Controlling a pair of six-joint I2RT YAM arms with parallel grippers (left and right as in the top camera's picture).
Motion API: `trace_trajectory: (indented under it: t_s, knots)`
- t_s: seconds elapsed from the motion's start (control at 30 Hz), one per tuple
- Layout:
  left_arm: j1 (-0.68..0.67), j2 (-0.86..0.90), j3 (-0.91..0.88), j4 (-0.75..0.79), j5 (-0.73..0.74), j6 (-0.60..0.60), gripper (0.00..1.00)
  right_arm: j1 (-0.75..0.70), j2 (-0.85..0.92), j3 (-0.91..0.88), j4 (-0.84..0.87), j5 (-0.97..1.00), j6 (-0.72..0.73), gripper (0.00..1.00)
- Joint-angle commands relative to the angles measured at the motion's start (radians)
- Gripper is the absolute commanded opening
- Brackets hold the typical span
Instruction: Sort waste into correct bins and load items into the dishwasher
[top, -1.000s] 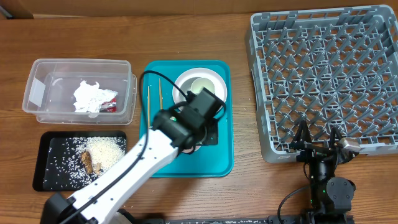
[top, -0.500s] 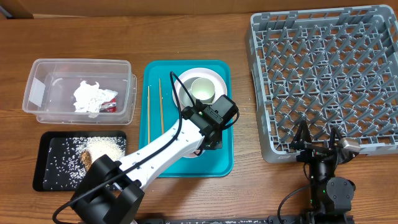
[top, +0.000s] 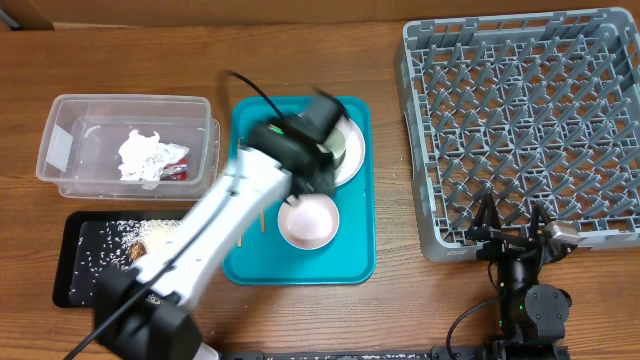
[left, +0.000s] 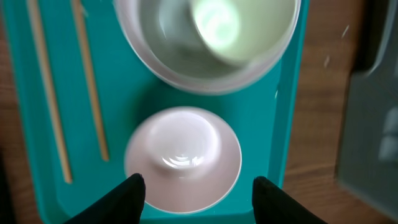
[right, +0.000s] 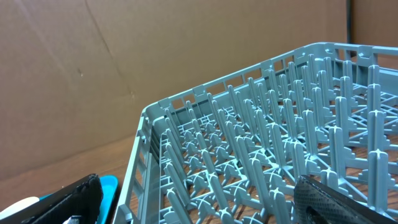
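I'm getting bright, even light from above in the overhead view, shadows staying soft and short. Left arm (top: 215, 220) is smearing into streaks, edges ghosting. Left wrist view is looking soft all over: cup (left: 242, 25) is blurring to a pale patch, bowl (left: 183, 158) is throwing a small white glare spot. Right wrist view is reading sharp on the rack (right: 261, 162), with near fingers (right: 323, 199) going dark and defocused.
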Motion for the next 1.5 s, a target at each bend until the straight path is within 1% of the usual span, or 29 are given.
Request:
trace_trajectory:
  t_s: [0.0, 0.1, 0.23, 0.27, 0.3, 0.33, 0.4, 0.47, 0.5, 0.6, 0.7, 0.9, 0.97, 1.03, 1.1, 1.2, 1.3, 1.4, 1.47]
  knots:
    - [0.139, -0.104, 0.095, -0.026, 0.085, 0.157, 0.59, -0.003, -0.011, -0.010, 0.007, 0.008, 0.004, 1.00]
    - [0.245, -0.163, 0.112, -0.032, 0.113, 0.239, 0.63, -0.003, -0.011, -0.010, 0.004, -0.078, 0.005, 1.00]
    - [0.388, -0.222, 0.112, -0.032, 0.108, 0.261, 0.69, -0.003, -0.011, -0.010, 0.051, -0.243, 0.004, 1.00]
    - [0.424, -0.231, 0.112, -0.032, 0.104, 0.261, 0.75, -0.003, -0.011, -0.010, 0.053, -0.274, 0.004, 1.00]
    - [0.459, -0.237, 0.112, -0.032, 0.096, 0.261, 0.98, -0.003, -0.011, -0.005, 0.049, -0.283, 0.005, 1.00]
    - [0.491, -0.239, 0.112, -0.034, 0.086, 0.261, 1.00, -0.003, -0.011, 0.006, 0.039, -0.279, 0.005, 1.00]
    - [0.547, -0.238, 0.112, -0.049, 0.079, 0.259, 1.00, -0.003, -0.002, 0.051, -0.007, -0.266, 0.005, 1.00]
    - [0.584, -0.234, 0.110, -0.067, 0.088, 0.215, 1.00, -0.003, 0.026, 0.122, -0.055, -0.264, 0.005, 1.00]
    - [0.595, -0.232, 0.109, -0.068, 0.090, 0.195, 1.00, -0.003, 0.050, 0.166, -0.077, -0.264, 0.005, 1.00]
    - [0.605, -0.231, 0.109, -0.067, 0.082, 0.193, 1.00, -0.003, 0.163, 0.331, -0.141, -0.278, 0.004, 1.00]
    - [0.604, -0.231, 0.109, -0.066, 0.082, 0.193, 1.00, -0.003, 0.332, 0.553, -0.264, -0.327, 0.000, 1.00]
    - [0.604, -0.231, 0.109, -0.066, 0.082, 0.193, 1.00, -0.002, 0.781, 1.086, -0.669, -0.480, 0.000, 1.00]
    - [0.604, -0.231, 0.109, -0.066, 0.082, 0.193, 1.00, -0.002, 0.916, 1.231, -0.791, -0.544, 0.000, 1.00]
    - [0.604, -0.231, 0.109, -0.066, 0.082, 0.193, 1.00, -0.003, 1.032, 1.339, -0.863, -0.607, 0.001, 1.00]
    - [0.604, -0.231, 0.109, -0.066, 0.082, 0.193, 1.00, -0.003, 1.128, 1.402, -0.867, -0.682, 0.002, 1.00]
    - [0.604, -0.231, 0.109, -0.066, 0.082, 0.193, 1.00, -0.003, 1.238, 1.435, -0.862, -0.842, 0.001, 1.00]
    - [0.604, -0.231, 0.109, -0.066, 0.082, 0.193, 1.00, 0.003, 1.327, 1.434, -0.836, -0.901, 0.011, 1.00]
    - [0.604, -0.231, 0.109, -0.066, 0.082, 0.193, 1.00, 0.048, 1.410, 1.434, -0.834, -0.872, 0.027, 0.86]
    - [0.604, -0.231, 0.109, -0.066, 0.082, 0.193, 1.00, 0.105, 1.460, 1.434, -0.827, -0.798, 0.027, 0.81]
